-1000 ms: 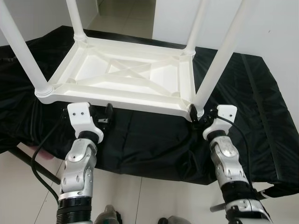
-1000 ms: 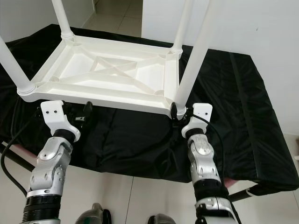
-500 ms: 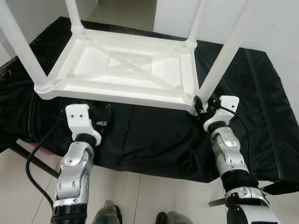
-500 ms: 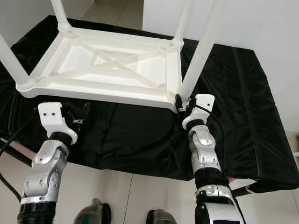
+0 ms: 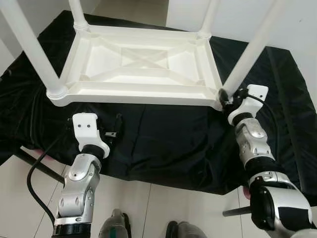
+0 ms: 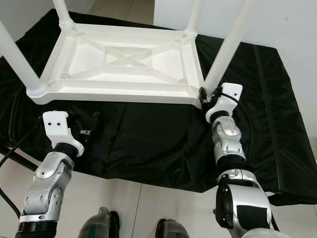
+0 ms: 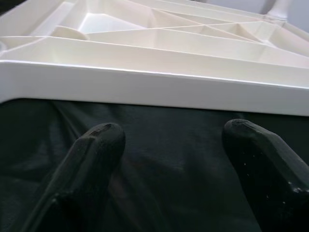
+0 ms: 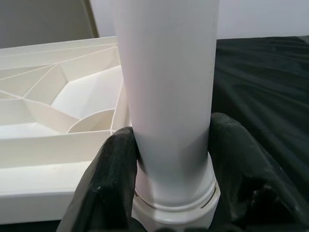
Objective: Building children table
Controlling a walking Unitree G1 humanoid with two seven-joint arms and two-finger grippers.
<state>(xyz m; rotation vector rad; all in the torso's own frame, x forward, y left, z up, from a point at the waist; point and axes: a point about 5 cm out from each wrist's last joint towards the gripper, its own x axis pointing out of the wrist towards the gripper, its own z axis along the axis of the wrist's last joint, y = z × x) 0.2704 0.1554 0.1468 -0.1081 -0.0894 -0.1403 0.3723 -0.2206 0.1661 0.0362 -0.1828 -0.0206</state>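
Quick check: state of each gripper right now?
Left gripper: open, holding nothing, just short of the tabletop's edge.
Right gripper: closed on the near-right table leg.

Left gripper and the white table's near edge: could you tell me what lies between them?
Only bare black cloth lies between the open left gripper and the upturned table, as the left wrist view shows.

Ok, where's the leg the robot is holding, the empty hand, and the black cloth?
table leg (image 8: 166, 96), right wrist view, middle of the white tube.
left hand (image 7: 174, 145), left wrist view, midway between its fingertips.
black cloth (image 5: 173, 144), left eye view, bare front part.
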